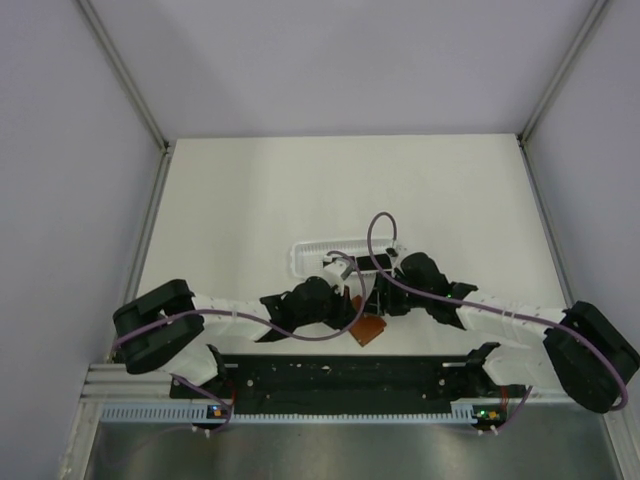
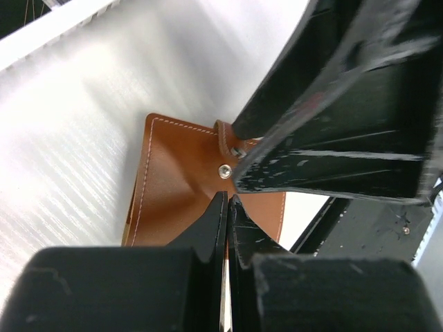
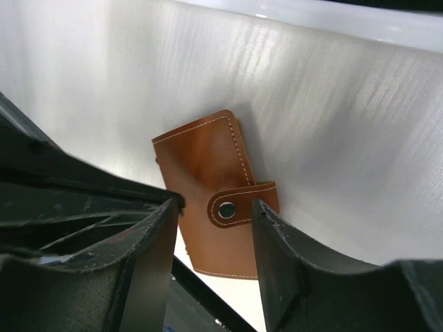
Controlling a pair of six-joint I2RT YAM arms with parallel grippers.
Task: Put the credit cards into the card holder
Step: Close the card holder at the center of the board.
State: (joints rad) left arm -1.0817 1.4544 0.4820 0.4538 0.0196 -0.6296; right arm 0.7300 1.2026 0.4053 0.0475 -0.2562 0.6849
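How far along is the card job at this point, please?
Done: unclear; the card holder lies closed, its clasp tab unsnapped, and any cards inside are hidden. In hand: nothing clearly; the right claw stands open over the clasp, the left claw shut at the holder's edge. Left: I cannot make out loose cards, so cannot say.

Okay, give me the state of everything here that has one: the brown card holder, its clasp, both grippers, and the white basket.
card holder: folded closed, lying on the table.
clasp tab: lifted off the front, snap looks unfastened.
left gripper: shut, tips against the card holder; whether it pinches it is unclear.
right gripper: open, fingers either side of the clasp tab.
white basket: upright, contents mostly hidden.
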